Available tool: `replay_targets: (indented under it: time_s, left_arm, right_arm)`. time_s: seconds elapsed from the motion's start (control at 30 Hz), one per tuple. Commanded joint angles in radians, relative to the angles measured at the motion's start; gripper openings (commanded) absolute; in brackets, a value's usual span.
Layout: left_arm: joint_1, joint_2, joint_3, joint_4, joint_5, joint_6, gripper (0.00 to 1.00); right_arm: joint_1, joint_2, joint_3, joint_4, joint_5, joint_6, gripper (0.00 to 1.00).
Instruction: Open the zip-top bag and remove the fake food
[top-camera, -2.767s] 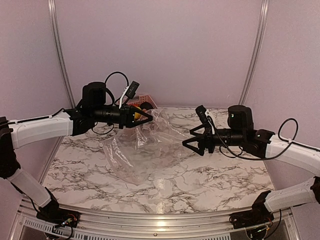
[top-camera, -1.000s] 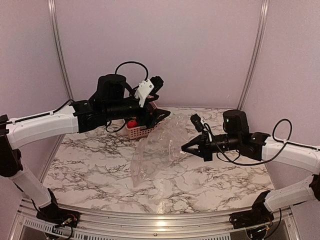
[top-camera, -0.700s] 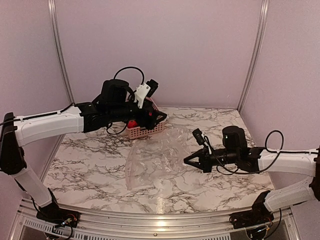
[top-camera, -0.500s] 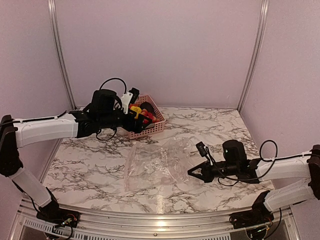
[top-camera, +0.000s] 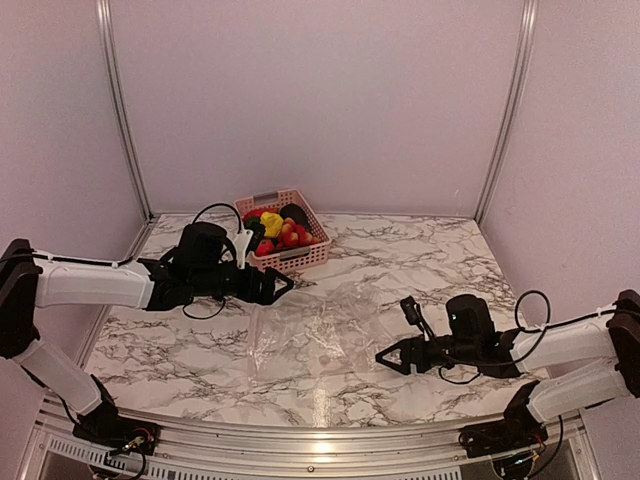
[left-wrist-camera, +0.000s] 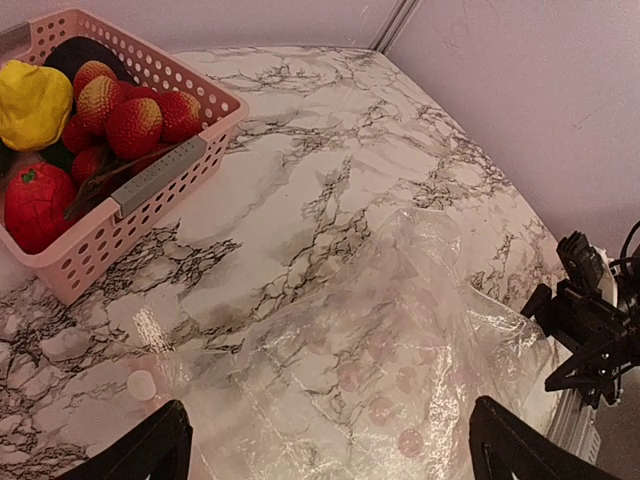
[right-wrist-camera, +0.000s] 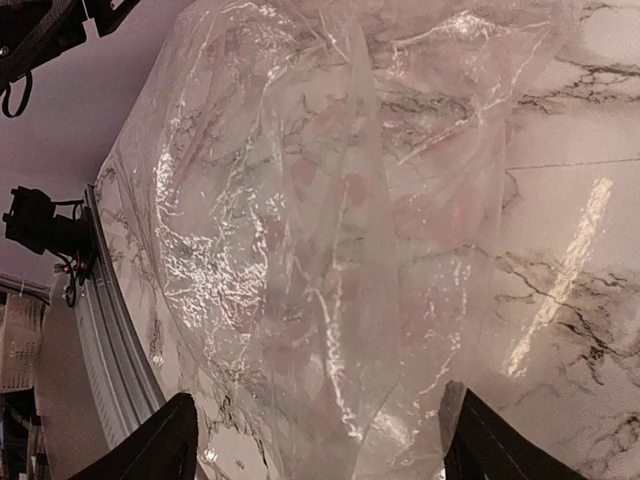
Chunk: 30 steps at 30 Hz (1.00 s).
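Observation:
The clear zip-top bag (top-camera: 312, 328) lies flat and crinkled on the marble table, with no food showing inside it in either wrist view (left-wrist-camera: 400, 370) (right-wrist-camera: 330, 220). The fake food (top-camera: 272, 228) sits in the pink basket (top-camera: 303, 257): a yellow lumpy fruit (left-wrist-camera: 35, 100), red balls (left-wrist-camera: 130, 115), a pinkish-red round fruit (left-wrist-camera: 38, 205). My left gripper (top-camera: 285, 285) (left-wrist-camera: 325, 460) hangs open over the bag's left end, below the basket. My right gripper (top-camera: 385, 355) (right-wrist-camera: 320, 450) is open at the bag's right edge; the plastic reaches between its spread fingers, unpinched.
The basket (left-wrist-camera: 100, 250) stands at the back left of the table, near the wall. The table's metal front rail (top-camera: 320, 440) runs along the near edge. Bare marble (top-camera: 450, 260) lies to the right and behind the bag.
The right gripper has opened and let go of the bag, which settled flat on the table. Both arms dropped lower; the left gripper drew back from over the basket toward the bag.

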Motion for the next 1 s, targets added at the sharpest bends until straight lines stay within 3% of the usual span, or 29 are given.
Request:
replay_targets:
  time_s: [0.0,0.07,0.27,0.6,0.77,0.97]
  left_arm:
    - [0.049,-0.089,-0.017,0.0,-0.017,-0.084,0.99]
    - [0.078,-0.105,-0.005,-0.063,-0.024,-0.099,0.99]
    - [0.199,-0.205,-0.022,-0.153,-0.064,-0.151,0.99]
    - [0.474,-0.343,-0.104,-0.212,-0.036,-0.191,0.99]
    - [0.523,-0.336,-0.141,-0.199,-0.051,-0.196,0.99]
    - [0.526,-0.331,-0.152,-0.193,-0.075,-0.177,0.99]
  right_arm:
    - [-0.031,-0.144,0.035,-0.135,0.061,-0.015,0.88]
    - [-0.067,-0.224,0.055,-0.191,0.069,-0.031,0.98]
    - [-0.216,-0.306,0.16,-0.282,0.057,-0.114,0.99]
    - [-0.401,-0.022,0.35,-0.128,-0.059,-0.16,0.99]
    - [-0.462,0.115,0.383,-0.027,-0.111,-0.152,0.99]
    - [-0.491,0.168,0.38,0.007,-0.143,-0.169,0.99]
